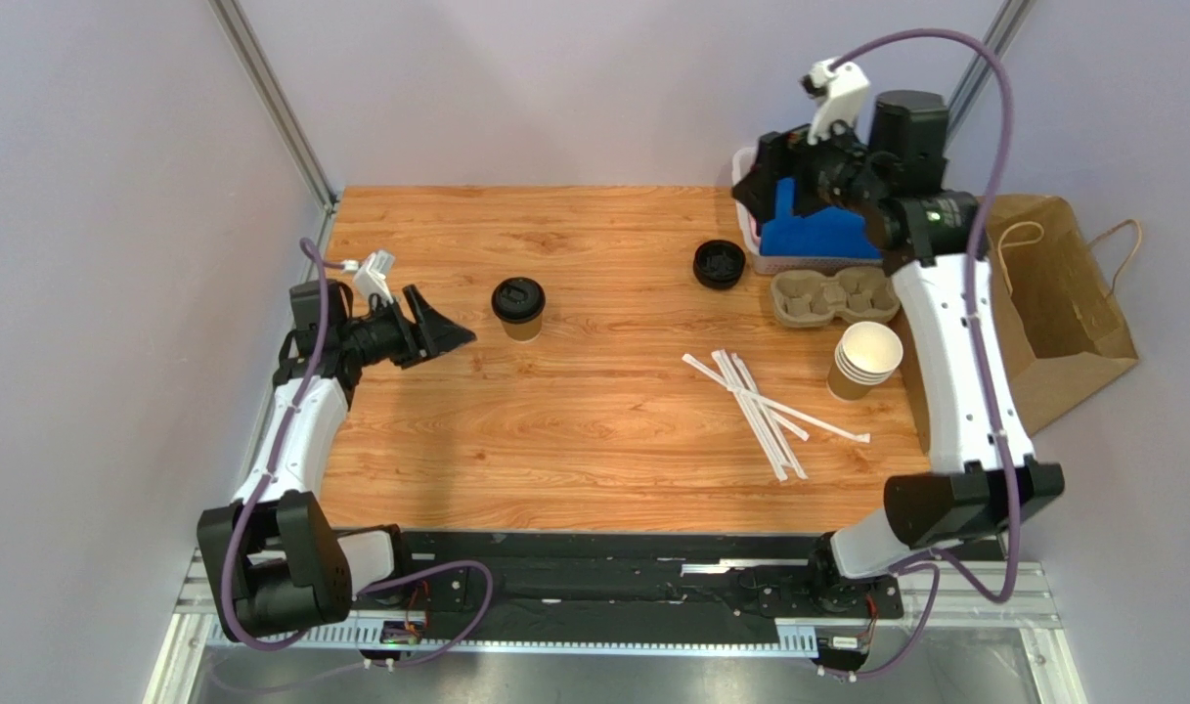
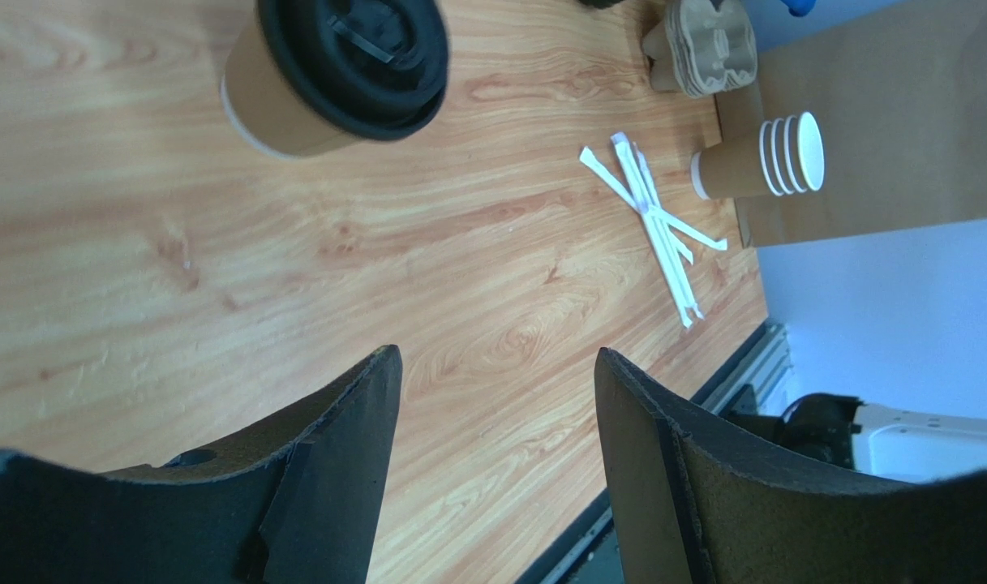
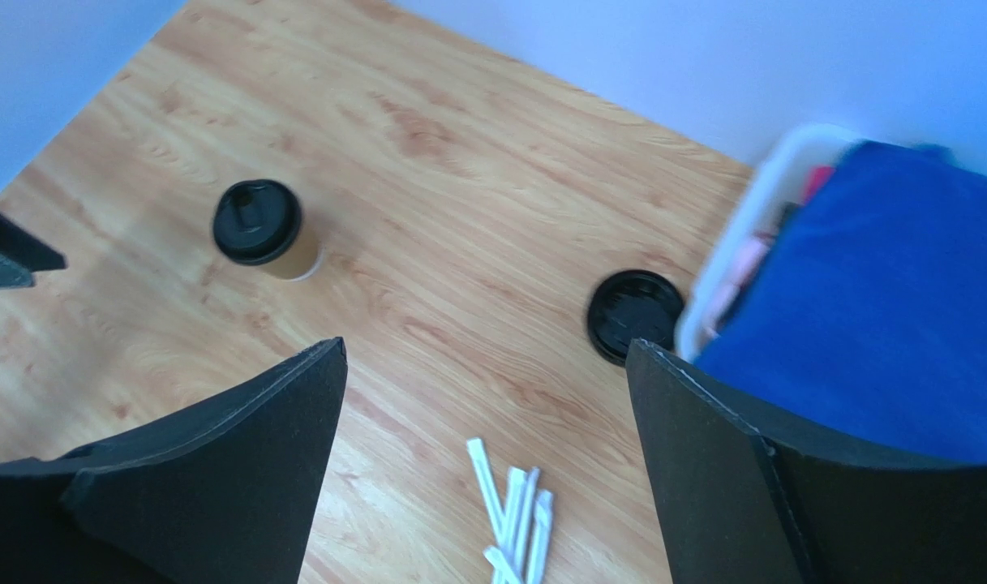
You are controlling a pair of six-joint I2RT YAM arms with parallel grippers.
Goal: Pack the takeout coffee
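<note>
The takeout coffee (image 1: 520, 305), a brown paper cup with a black lid, stands upright on the left half of the wooden table. It also shows in the left wrist view (image 2: 340, 73) and the right wrist view (image 3: 264, 229). My left gripper (image 1: 446, 330) is just to the left of it, pointing at it, open and empty (image 2: 498, 353), with a short gap to the cup. My right gripper (image 1: 755, 191) hangs raised at the back right, near the bin, open with nothing between its fingers (image 3: 486, 347).
A loose black lid (image 1: 720, 264) lies beside a white bin holding something blue (image 1: 814, 235). A cardboard cup carrier (image 1: 836, 297), a stack of unlidded cups (image 1: 865, 360) and several white straws (image 1: 762, 411) are on the right. A brown paper bag (image 1: 1063, 301) stands off the right edge.
</note>
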